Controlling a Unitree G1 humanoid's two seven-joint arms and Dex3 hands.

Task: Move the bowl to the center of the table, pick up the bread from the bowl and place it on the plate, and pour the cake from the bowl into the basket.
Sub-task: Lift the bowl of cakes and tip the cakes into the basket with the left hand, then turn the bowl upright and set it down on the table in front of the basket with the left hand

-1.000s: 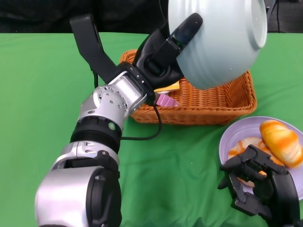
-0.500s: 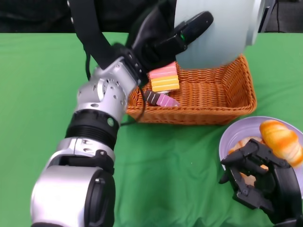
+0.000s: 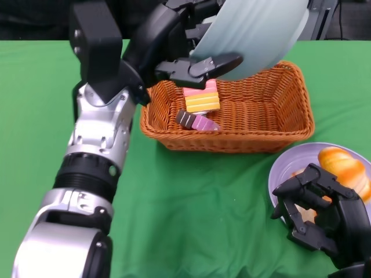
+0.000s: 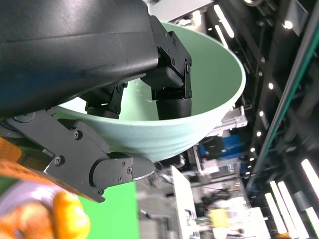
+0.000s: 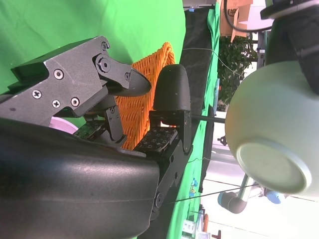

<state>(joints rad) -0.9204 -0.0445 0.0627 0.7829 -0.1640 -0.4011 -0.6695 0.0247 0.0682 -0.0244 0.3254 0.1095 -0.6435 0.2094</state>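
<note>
Because the cake [image 3: 200, 104] already lies in the basket [image 3: 293, 124], the pour looks done — pink and yellow slices sit left of centre in the wicker, with a darker piece just in front of them. At the upper middle of the head view the left hand [image 3: 185, 49] grips the bowl [image 3: 255, 32] by its rim, thumb outside and fingers inside, as the left wrist view shows plainly; that pinch across the wall is what lets the bowl be tipped on its side without slipping. The bowl hangs above the basket's back edge, apart from it, mouth turned away from the camera. From the left wrist view its inside appears empty, which fits a finished pour.

At the lower right of the head view the bread [image 3: 346, 168] rests on the plate [image 3: 281, 174], golden and striped, toward the plate's right side. The right hand [image 3: 316, 211] hovers over the plate's near edge with fingers curled inward and nothing in them — clenched loosely, parked out of the left arm's way. Something orange shows under those fingers, but I cannot tell what it is.

What seems left is only to bring the bowl back down onto the green table [image 3: 220, 202]. The risk there is the rim clipping the basket wall on the way.
</note>
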